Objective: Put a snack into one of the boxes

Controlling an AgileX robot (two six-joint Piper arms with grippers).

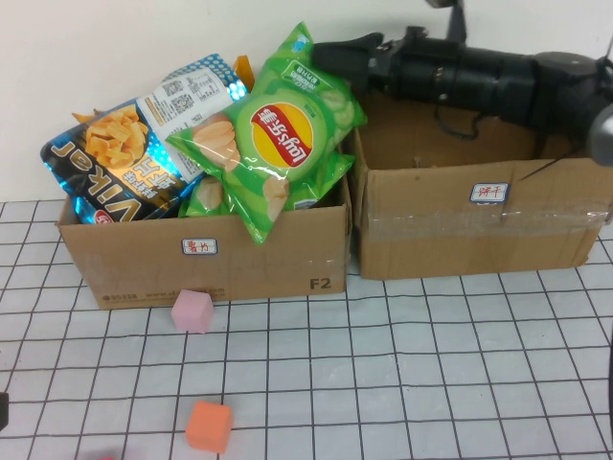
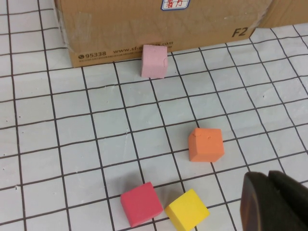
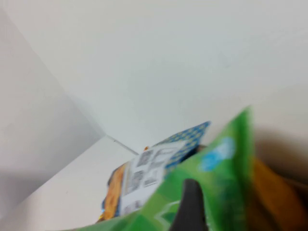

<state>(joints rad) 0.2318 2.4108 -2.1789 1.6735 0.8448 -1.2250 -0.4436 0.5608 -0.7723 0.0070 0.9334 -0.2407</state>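
Observation:
A green Lay's chips bag [image 1: 273,134] leans on top of the full left cardboard box [image 1: 268,273], its lower end hanging over the front wall. My right gripper [image 1: 328,55] reaches in from the right, shut on the bag's top edge. In the right wrist view one dark finger [image 3: 190,207] lies on the green bag [image 3: 219,163]. A blue Viker snack bag [image 1: 115,158] fills the box's left side. The right cardboard box [image 1: 460,225] stands beside it. My left gripper [image 2: 267,177] is shut and empty, high over the table at the near left.
A pink cube [image 1: 192,310] sits against the left box's front and an orange cube [image 1: 208,426] lies nearer. The left wrist view shows the pink cube [image 2: 154,60], the orange cube [image 2: 206,144], a red cube [image 2: 141,203] and a yellow cube [image 2: 187,210]. A wall stands behind the boxes.

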